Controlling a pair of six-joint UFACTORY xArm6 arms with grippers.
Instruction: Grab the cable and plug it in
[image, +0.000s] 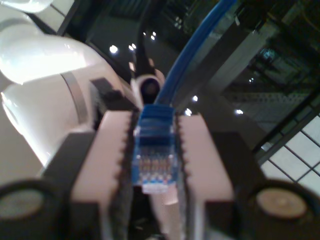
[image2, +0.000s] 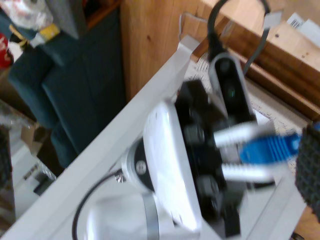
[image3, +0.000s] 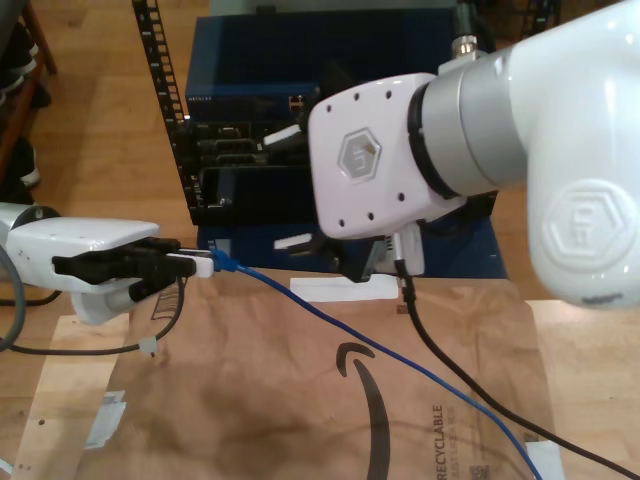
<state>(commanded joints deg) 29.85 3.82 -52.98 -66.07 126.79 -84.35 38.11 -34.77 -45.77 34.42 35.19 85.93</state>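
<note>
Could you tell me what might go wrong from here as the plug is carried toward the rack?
1. My first gripper pinches only the plug of the cable, so a tug could twist it out of line.
2. The cable trails slack across the brown paper, beside the black cable; they might tangle.
3. The large white arm stands before the rack, so the path could be blocked.

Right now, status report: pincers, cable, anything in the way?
My first pincer shut on Ethernet cable plug. My second pincer: open, empty. My second arm in front of the rack.
</note>
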